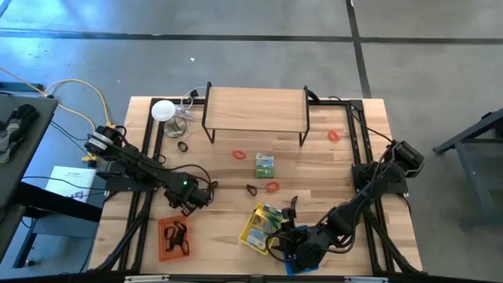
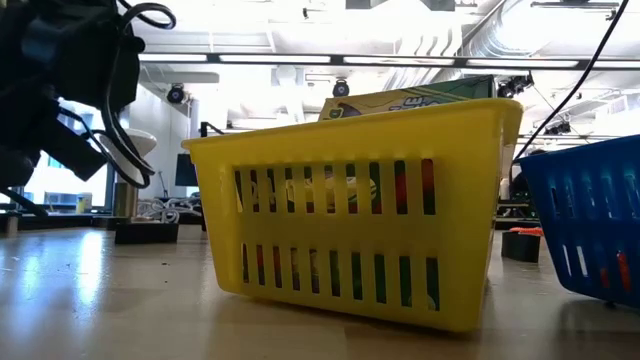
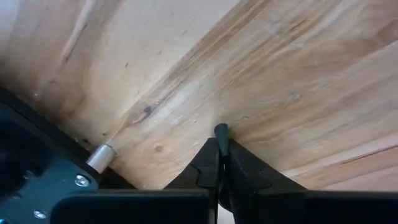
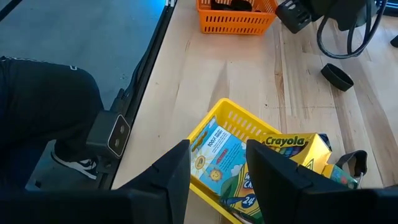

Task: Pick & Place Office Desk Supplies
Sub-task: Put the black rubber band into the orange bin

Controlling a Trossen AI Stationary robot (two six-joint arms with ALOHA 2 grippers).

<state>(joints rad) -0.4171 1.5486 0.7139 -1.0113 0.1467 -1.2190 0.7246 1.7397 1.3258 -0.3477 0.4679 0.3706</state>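
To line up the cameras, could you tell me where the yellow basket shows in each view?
High view: yellow basket at near edge, centre-right.
Low view: fills the middle.
Left wrist view: not in it.
Right wrist view: just beyond the right claw.
Shared landmark: its crayon box.

You can read "Crayola" on the yellow crayon box and "24" lower down, inside the yellow basket.

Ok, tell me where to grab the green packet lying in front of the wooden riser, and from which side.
Judging from the high view, take the green packet across its two longer edges, coming straight down from above: it lies flat on the bare table, clear of the red rubber bands around it.
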